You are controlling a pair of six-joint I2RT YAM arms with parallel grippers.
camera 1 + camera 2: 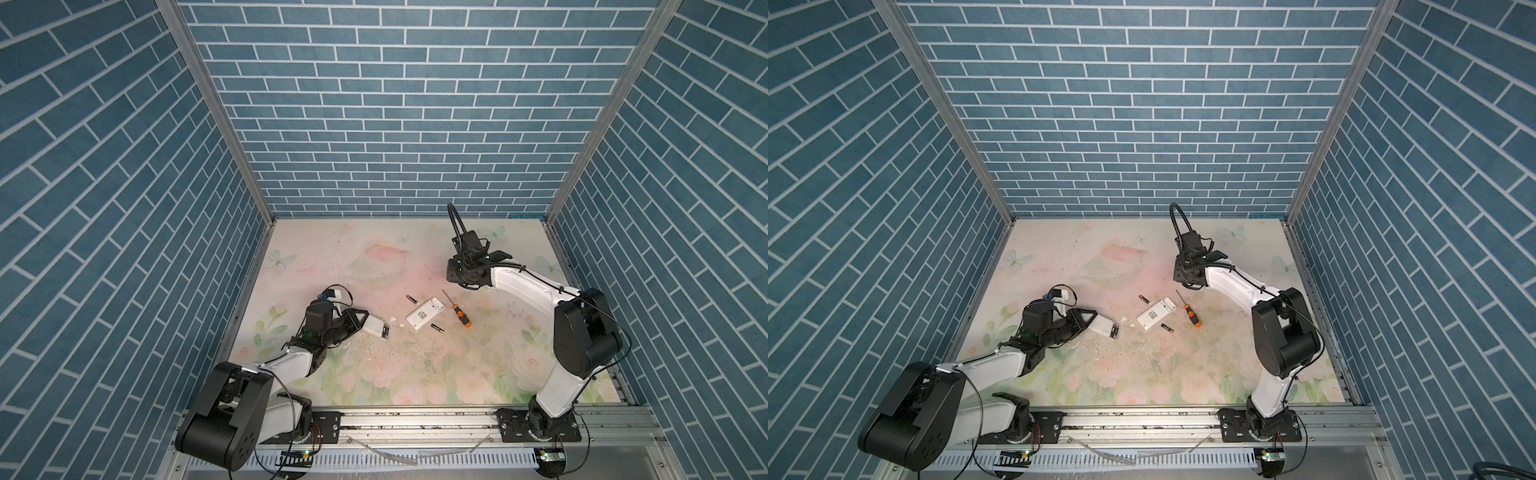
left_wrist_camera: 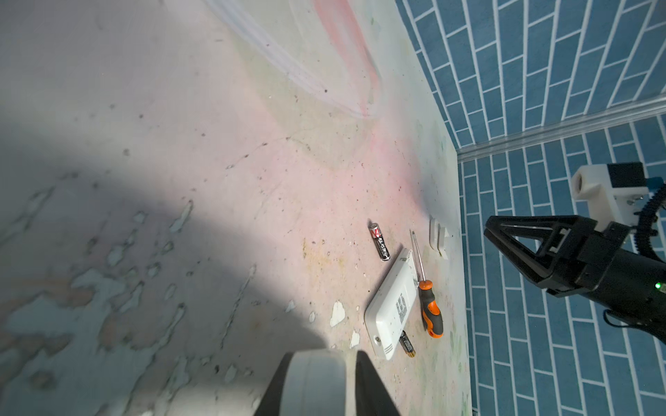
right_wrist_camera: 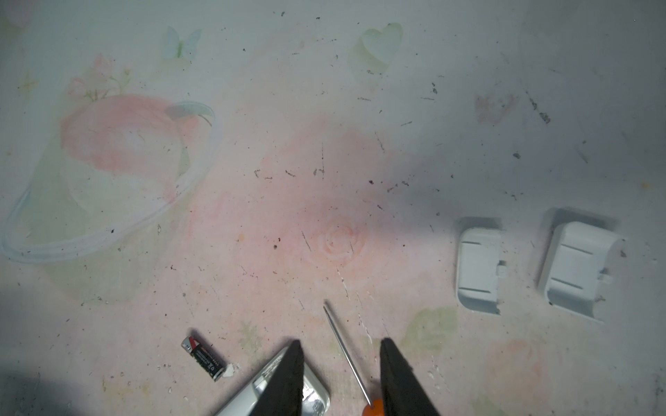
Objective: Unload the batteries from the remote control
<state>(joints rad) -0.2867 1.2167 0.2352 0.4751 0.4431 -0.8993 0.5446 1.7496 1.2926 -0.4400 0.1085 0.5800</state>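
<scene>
Both top views are centred on the batteries (image 1: 1168, 328): one loose battery (image 1: 411, 300) is laid on the desk (image 1: 374, 257) beyond the second remote (image 1: 426, 313), another is seen just beside that remote's near end, and dark, gold-banded cells (image 1: 386, 331) are left seated in the open bay of the gripped remote (image 1: 372, 325). That remote is clamped at its closed end by the left tool (image 1: 362, 322), the bay turned toward the desk's middle, presumably so the cells can be reached or shaken out. The right tool (image 3: 341, 342) is held above the screwdriver (image 1: 460, 314) with fingers apart and nothing between them, judged ready to lever or pick. Two battery covers (image 3: 479, 266) are set aside beyond the screwdriver, apart from both remotes, where no reach is blocked.
</scene>
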